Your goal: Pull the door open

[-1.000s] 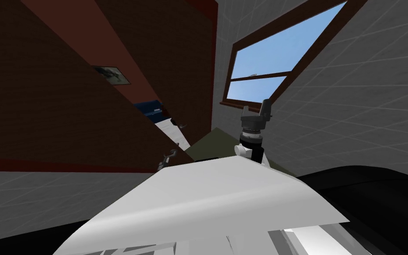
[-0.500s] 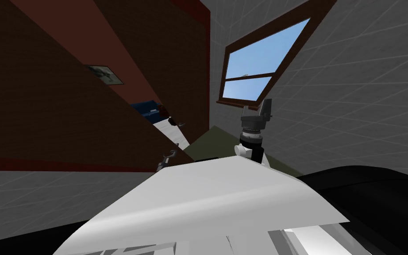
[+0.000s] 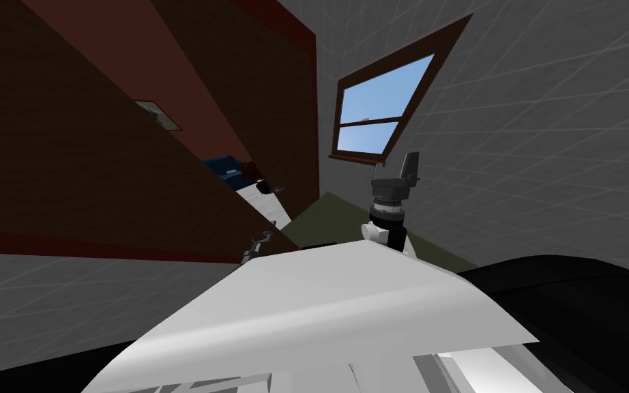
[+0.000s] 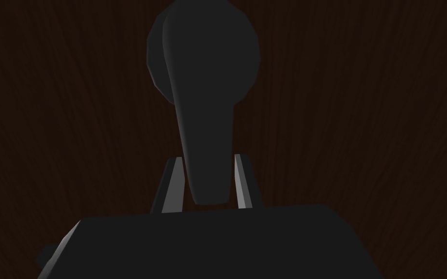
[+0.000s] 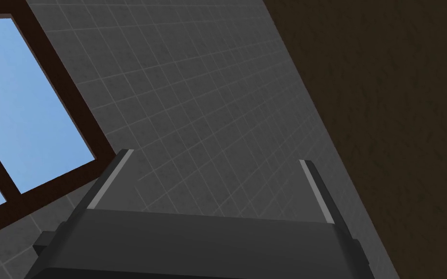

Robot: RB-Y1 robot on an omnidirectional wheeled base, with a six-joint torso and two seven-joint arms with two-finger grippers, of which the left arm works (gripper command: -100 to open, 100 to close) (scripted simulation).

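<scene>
The door (image 3: 67,150) is a dark brown wood leaf on my left, standing ajar. Its dark lever handle (image 4: 207,121) runs down between the fingers of my left gripper (image 4: 208,181), which is shut on the lever's tip, close to the door face (image 4: 363,97). In the head view the left gripper (image 3: 258,243) shows small at the door's near edge, just above my chest. My right gripper (image 3: 410,166) is raised to the right, away from the door, and its fingers (image 5: 114,178) stand wide open with nothing between them.
Through the gap beside the door I see a reddish wall (image 3: 197,116), a blue object (image 3: 223,166) and pale floor (image 3: 258,199). A second brown panel (image 3: 265,89) stands past the gap. A window (image 3: 374,109) sits in the grey tiled wall (image 3: 545,150) on the right. Olive floor (image 3: 333,218) lies ahead.
The whole head view has swung, so the window has slid left and looks smaller. My left gripper stays shut on the handle and my right arm holds its pose.
</scene>
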